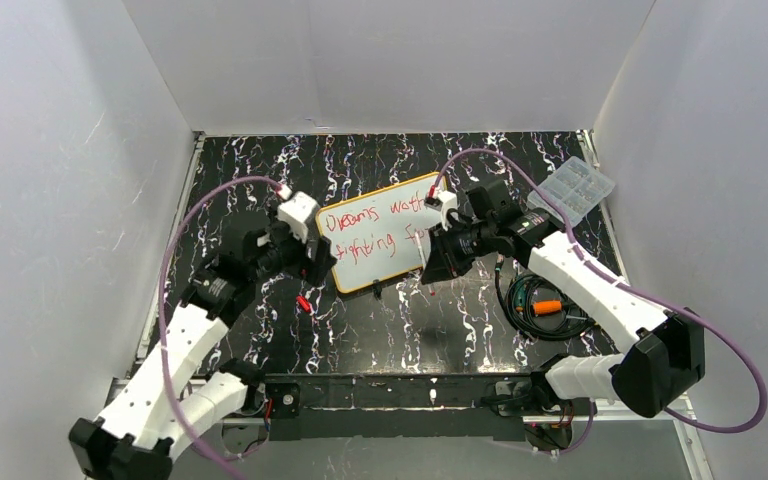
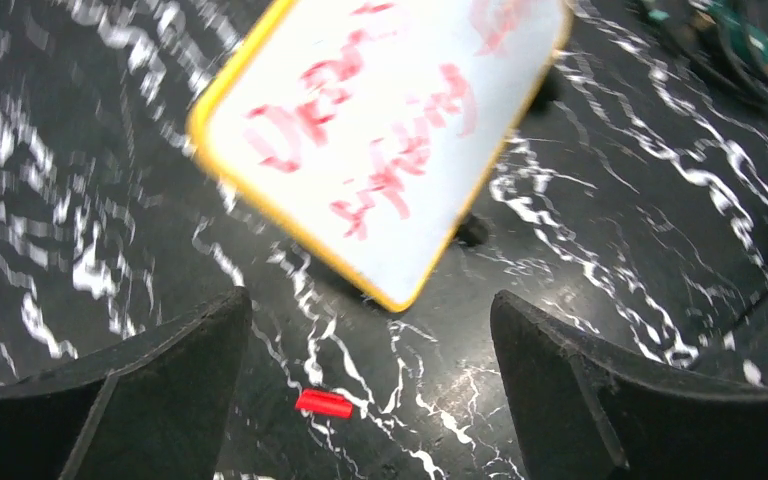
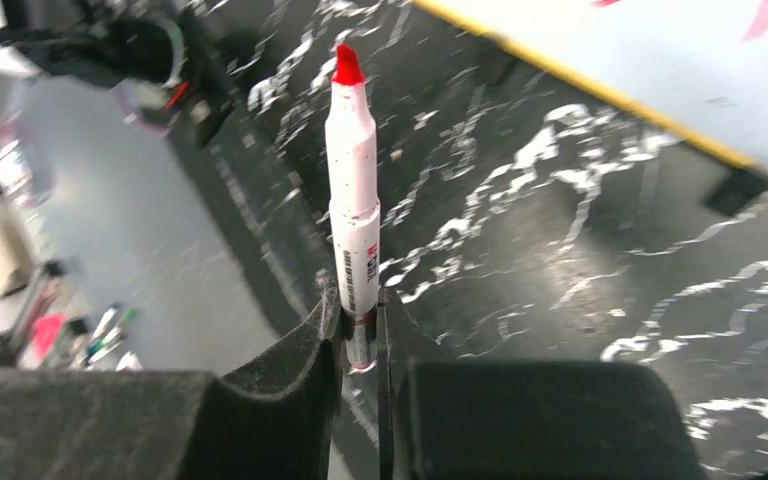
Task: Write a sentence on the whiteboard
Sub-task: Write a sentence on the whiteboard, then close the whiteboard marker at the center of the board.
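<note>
The left hand (image 2: 370,300) is open, its two fingers spread wide with nothing between them, hovering over the black marbled worktop (image 1: 410,330). Just below it lies one small red cap (image 2: 324,403). Beyond the fingers sits the whiteboard (image 2: 380,120), lying askew in the middle of the worktop, between the two arms. The sentence (image 1: 365,222) runs across it in two red lines.

The right hand (image 3: 360,310) is clamped on one red marker (image 3: 352,200), tip bare and pointing away. From above, this hand covers the board's right end and hides the ends of the last words. Further right lie a cable coil (image 1: 545,305) and one clear compartment box (image 1: 572,187).
</note>
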Controlling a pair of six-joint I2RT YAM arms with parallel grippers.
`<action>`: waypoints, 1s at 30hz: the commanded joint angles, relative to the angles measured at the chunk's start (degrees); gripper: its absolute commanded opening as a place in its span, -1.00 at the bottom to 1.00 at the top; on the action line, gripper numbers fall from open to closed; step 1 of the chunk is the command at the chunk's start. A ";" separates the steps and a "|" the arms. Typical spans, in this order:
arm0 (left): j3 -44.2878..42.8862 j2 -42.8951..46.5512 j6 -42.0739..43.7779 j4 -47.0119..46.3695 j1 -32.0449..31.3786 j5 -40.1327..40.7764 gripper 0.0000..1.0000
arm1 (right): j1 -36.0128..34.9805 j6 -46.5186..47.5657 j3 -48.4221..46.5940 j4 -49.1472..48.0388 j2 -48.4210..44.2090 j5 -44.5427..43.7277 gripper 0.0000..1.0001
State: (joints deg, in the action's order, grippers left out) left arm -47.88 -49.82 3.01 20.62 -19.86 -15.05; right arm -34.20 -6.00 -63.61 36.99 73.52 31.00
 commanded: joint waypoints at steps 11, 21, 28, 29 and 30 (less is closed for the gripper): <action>-1.54 9.07 27.49 3.62 -41.71 11.92 0.70 | -6.94 -7.22 4.50 9.97 3.06 28.89 -0.97; -2.83 2.98 34.00 2.21 -61.10 21.93 0.72 | -13.83 -12.32 4.10 10.86 4.20 32.03 -0.97; -4.06 -2.73 35.90 -0.35 -66.62 23.22 0.71 | -15.81 -11.67 3.05 12.39 5.06 31.66 -0.97; -4.11 -3.28 35.93 -0.60 -66.68 23.30 0.67 | -16.07 -11.69 2.79 12.39 5.06 31.77 -0.97; -4.19 -3.86 35.74 -0.74 -66.75 23.47 0.60 | -16.41 -11.67 2.60 12.27 5.06 31.94 -0.97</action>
State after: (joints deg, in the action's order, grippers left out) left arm -49.69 -52.18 37.34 21.56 -85.82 6.28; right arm -49.47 -17.43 -57.67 48.01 78.59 60.86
